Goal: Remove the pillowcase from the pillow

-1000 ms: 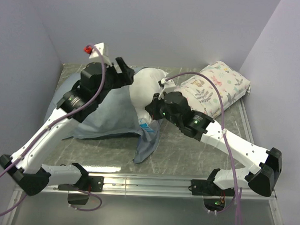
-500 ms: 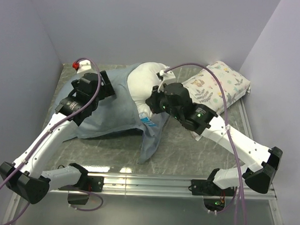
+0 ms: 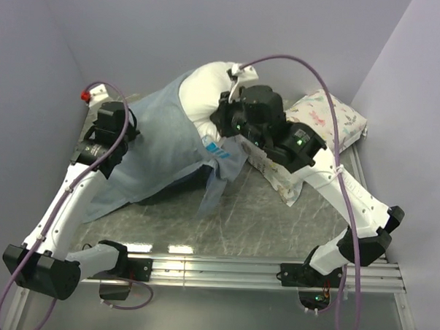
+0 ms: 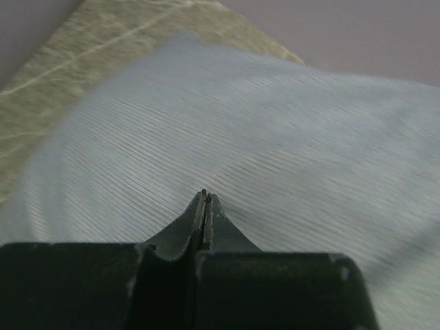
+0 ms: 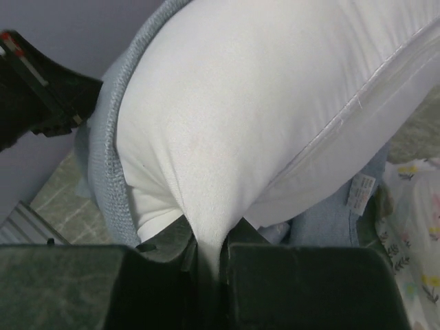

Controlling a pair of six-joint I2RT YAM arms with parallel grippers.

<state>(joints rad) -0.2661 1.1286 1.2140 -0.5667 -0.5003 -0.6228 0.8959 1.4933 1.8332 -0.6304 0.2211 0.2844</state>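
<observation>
Pillow [image 3: 205, 91] sits higher and further back than before, my right tool [image 5: 206, 251] pinching its white cloth. Pillowcase [image 3: 155, 144] covers its left half, trailing onto the table [image 3: 261, 218]. My left tool [image 4: 206, 199] is pressed together at the pillowcase.

A wrinkled dusty grey-blue cloth pillowcase [image 3: 151, 144] covers most of a plump white rectangular pillow [image 3: 205, 91], whose bare end sticks out at 12 o'clock. The right gripper [image 3: 221, 115] touches this bare end. The left gripper [image 3: 123, 128] is at the pillowcase's 9 o'clock edge. A smaller floral-print white pillow [image 3: 320, 118] lies at 3 o'clock.
</observation>
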